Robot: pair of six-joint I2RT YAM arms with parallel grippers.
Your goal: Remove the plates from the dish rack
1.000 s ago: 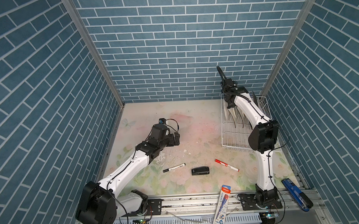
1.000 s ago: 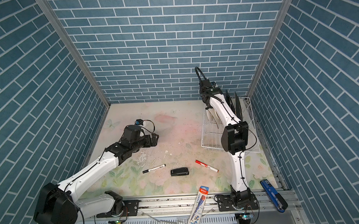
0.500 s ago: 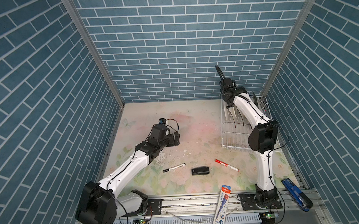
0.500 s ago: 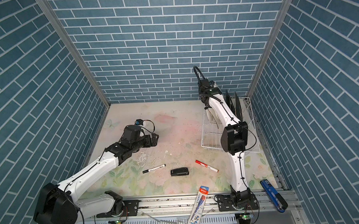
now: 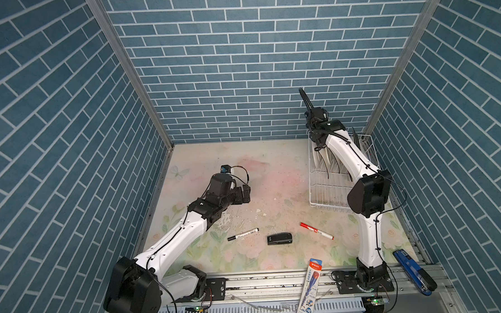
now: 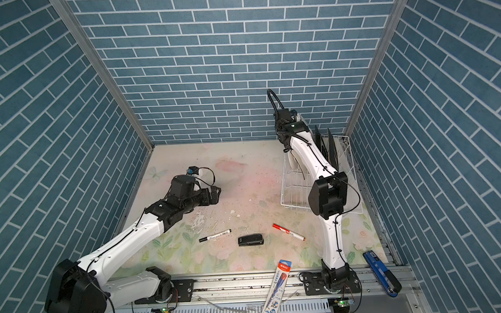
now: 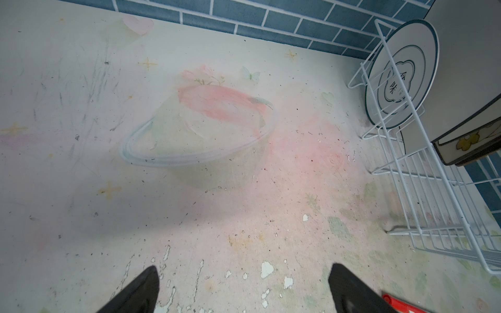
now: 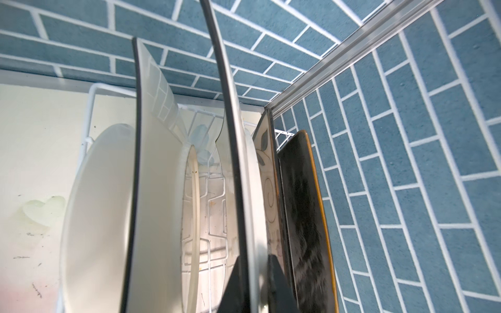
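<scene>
The white wire dish rack (image 5: 326, 200) stands at the back right, against the walls. My right gripper (image 8: 254, 257) is shut on the rim of a square white plate (image 8: 230, 108) with a thin black rim, and this plate (image 7: 466, 67) hangs above the rack (image 7: 433, 216). Upright in the rack stand a round white plate (image 7: 423, 54) with a dark centre mark, a flower-patterned plate (image 7: 461, 146), another black-rimmed white plate (image 8: 151, 162) and a black plate (image 8: 306, 216). My left gripper (image 5: 245, 193) hovers open and empty over the mat at centre left.
On the front of the mat lie a black marker (image 5: 243, 234), a black stapler (image 5: 279, 238) and a red marker (image 5: 316, 231). A pencil pack (image 5: 311, 288) and a blue tool (image 5: 414, 272) rest on the front rail. Brick walls close in behind and to the right of the rack.
My right wrist has risen slightly with the plate in its grip. The left arm has not moved.
</scene>
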